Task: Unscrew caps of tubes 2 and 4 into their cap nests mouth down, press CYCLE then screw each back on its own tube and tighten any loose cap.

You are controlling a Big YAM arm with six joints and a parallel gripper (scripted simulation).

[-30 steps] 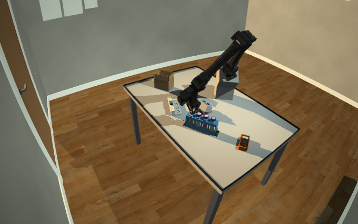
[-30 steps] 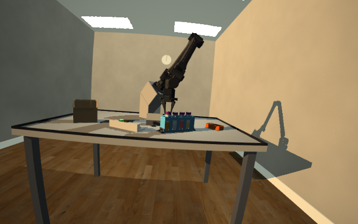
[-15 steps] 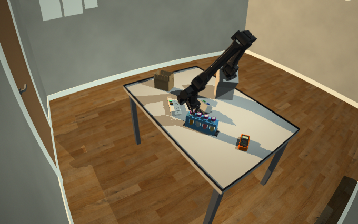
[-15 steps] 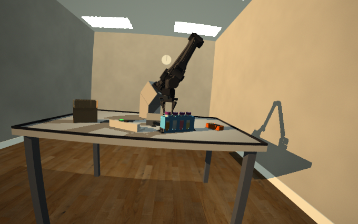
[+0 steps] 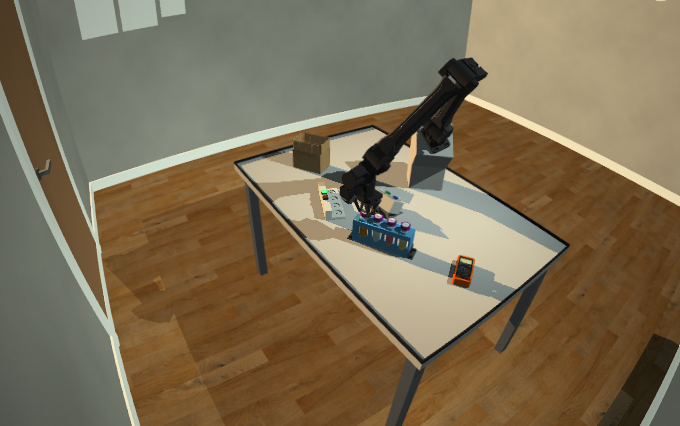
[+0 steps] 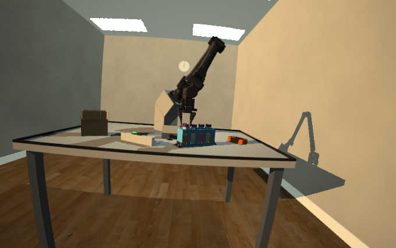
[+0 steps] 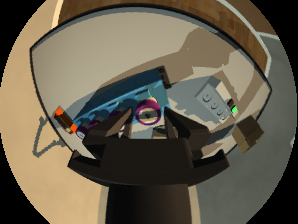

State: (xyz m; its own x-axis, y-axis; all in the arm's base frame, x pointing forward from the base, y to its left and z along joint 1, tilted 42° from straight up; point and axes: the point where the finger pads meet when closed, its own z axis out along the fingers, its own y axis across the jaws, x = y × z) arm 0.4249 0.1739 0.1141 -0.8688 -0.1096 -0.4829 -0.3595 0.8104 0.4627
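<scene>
From the top, the blue decapping station (image 5: 383,249) (image 6: 188,131) (image 7: 159,95) holds four tubes with purple caps, beside the cap tray (image 5: 327,213) (image 6: 135,139) (image 7: 201,95), its green lamp (image 5: 324,191) (image 6: 134,133) (image 7: 234,109) bright; the arm partly obscures tube 4's cap (image 5: 363,214) (image 6: 185,125) (image 7: 148,115). The exterior view hides the nests; the arm reaches down, gripper (image 5: 365,210) (image 6: 186,125) (image 7: 148,110) vertical. In the wrist view, half-open fingers flank that cap, gripping nothing.
</scene>
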